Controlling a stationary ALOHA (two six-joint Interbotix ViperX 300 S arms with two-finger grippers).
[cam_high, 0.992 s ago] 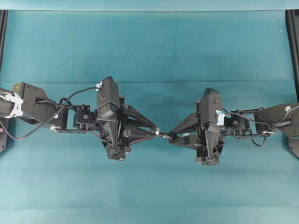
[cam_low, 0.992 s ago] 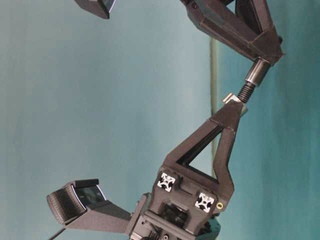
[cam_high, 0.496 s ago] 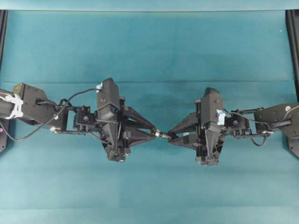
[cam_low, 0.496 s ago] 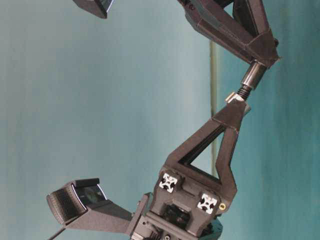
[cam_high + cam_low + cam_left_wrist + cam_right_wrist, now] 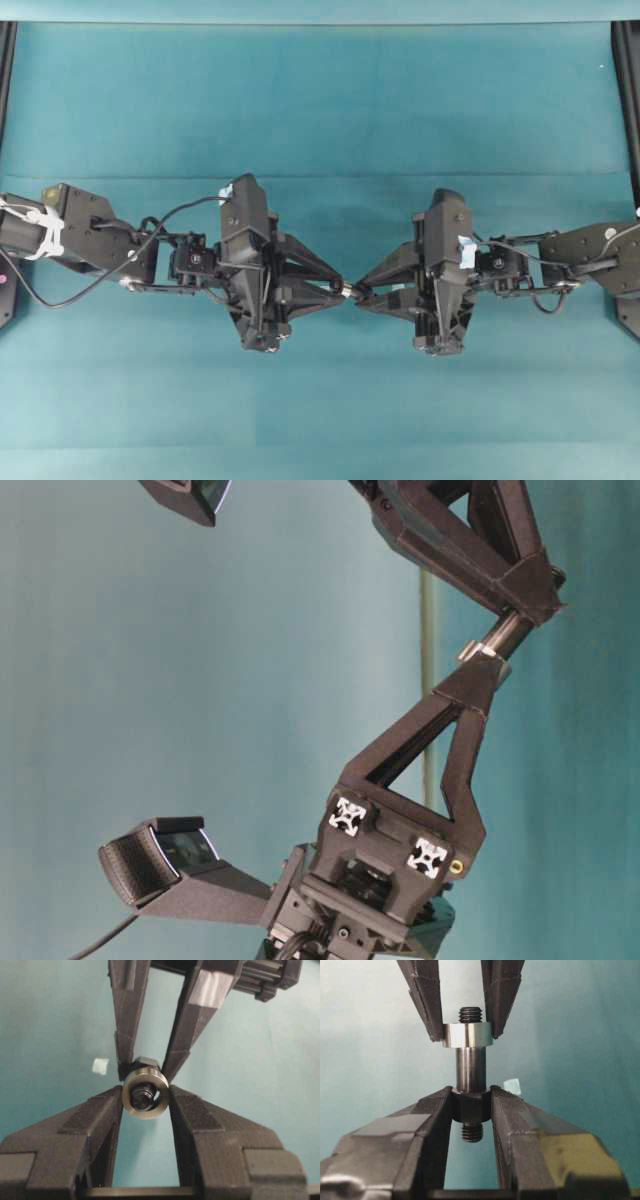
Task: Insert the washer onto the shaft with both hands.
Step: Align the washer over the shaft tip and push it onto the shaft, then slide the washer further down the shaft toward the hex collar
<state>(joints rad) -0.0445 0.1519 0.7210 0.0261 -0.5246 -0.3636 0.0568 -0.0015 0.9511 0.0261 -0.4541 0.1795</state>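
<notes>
Your left claw (image 5: 145,1125) grips the washer (image 5: 467,1034), already over the threaded tip; your right claw (image 5: 470,1110) clamps the shaft (image 5: 470,1067). Full seating against the collar remains.

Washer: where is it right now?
In the right wrist view the washer sits threaded over the shaft, pinched between the left end effector fingertips, above the collar gripped by the right end effector.

The right gripper (image 5: 470,1105) is clamping the dark collar of the shaft (image 5: 470,1067), which is standing upright. The left gripper (image 5: 468,1035) is pinching the washer (image 5: 468,1035) around the shaft, its threaded tip poking above. A pale blue tape scrap (image 5: 511,1086) is lying on the table (image 5: 580,1035).
</notes>
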